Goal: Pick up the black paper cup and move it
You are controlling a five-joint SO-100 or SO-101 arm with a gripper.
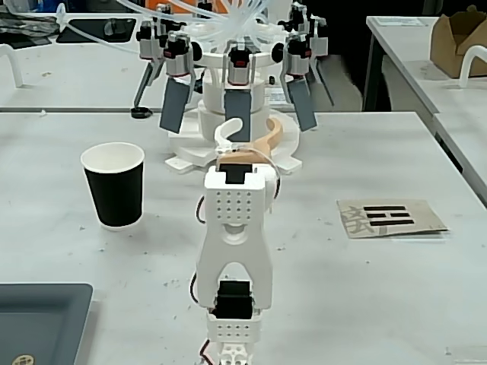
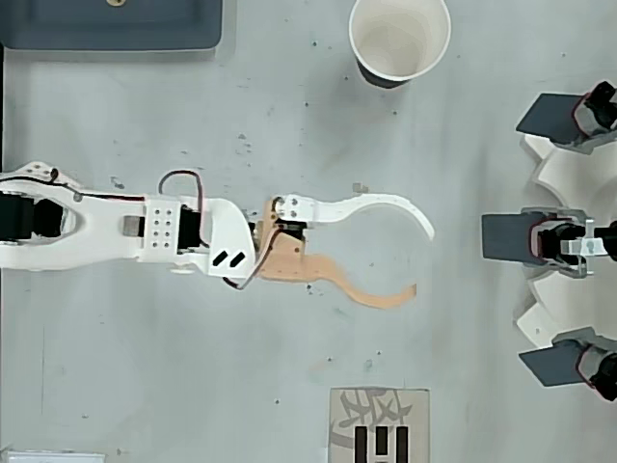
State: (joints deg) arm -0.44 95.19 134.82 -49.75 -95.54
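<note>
Over the grey tabletop my claw hangs with its two curved fingers spread wide, one white and one tan, holding nothing. Beyond it, off to the left in the fixed view, the black paper cup stands upright (white inside showing in the overhead view), well apart from my fingers. Farthest back sits a white rig with dark paddles.
</note>
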